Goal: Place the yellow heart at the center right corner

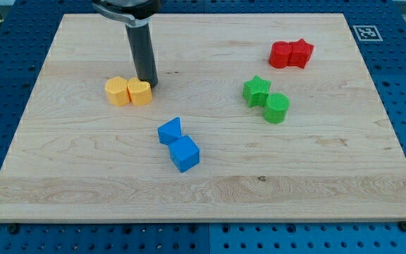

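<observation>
The yellow heart (140,92) lies at the board's upper left, touching a yellow hexagon block (117,92) on its left. My tip (148,83) stands on the board just behind the heart's upper right edge, touching or nearly touching it. The rod rises from there to the view's top.
Two red blocks (292,54) sit together at the upper right. A green star (256,90) and a green cylinder (276,108) sit right of centre. A blue block (169,131) and a blue cube (185,154) lie at the middle. The wooden board (372,176) rests on a blue pegboard table.
</observation>
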Controlling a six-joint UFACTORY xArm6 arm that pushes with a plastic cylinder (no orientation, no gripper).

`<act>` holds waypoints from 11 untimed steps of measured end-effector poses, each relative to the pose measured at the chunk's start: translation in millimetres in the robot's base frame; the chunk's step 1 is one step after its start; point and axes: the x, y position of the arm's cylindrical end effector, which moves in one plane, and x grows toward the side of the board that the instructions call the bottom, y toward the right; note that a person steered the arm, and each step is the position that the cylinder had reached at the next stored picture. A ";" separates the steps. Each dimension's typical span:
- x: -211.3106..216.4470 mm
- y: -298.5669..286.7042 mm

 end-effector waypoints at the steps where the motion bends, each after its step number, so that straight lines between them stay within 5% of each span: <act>1: -1.1 0.0; 3: -37.9 -36.0; 5: 25.7 -141.8; 7: 55.9 -73.4; 11: 9.2 23.1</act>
